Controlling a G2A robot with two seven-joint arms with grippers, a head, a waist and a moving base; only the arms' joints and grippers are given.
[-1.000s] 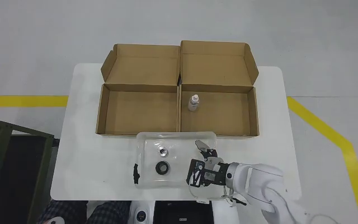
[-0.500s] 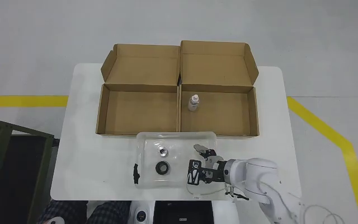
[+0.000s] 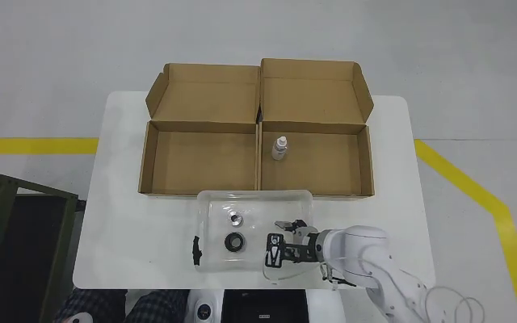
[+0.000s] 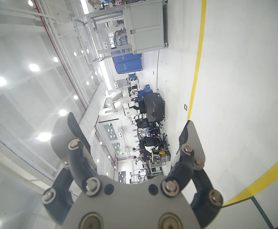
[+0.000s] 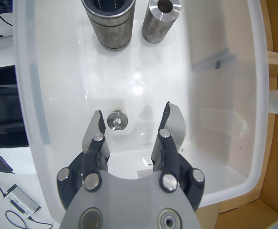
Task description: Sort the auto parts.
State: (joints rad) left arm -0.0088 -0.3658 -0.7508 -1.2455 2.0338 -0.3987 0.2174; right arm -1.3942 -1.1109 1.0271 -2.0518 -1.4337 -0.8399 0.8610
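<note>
Right gripper (image 5: 133, 110) was down inside the clear bin (image 5: 217, 195), jaws apart. A small metal stud (image 5: 117, 123) sat on the bin floor between the fingers, just beside one fingertip (image 5: 100, 118) and well clear of the other. Nothing was clamped. The stud showed its round end face to the wrist camera, so its long axis ran roughly toward the lens. Whether it stood fully upright could not be told. Farther along the bin, a dark bearing (image 5: 110, 23) and a steel sleeve (image 5: 159, 20) stood side by side, upright, bores up. Left gripper (image 4: 130, 121) hung spread wide, facing the room, holding nothing.
</note>
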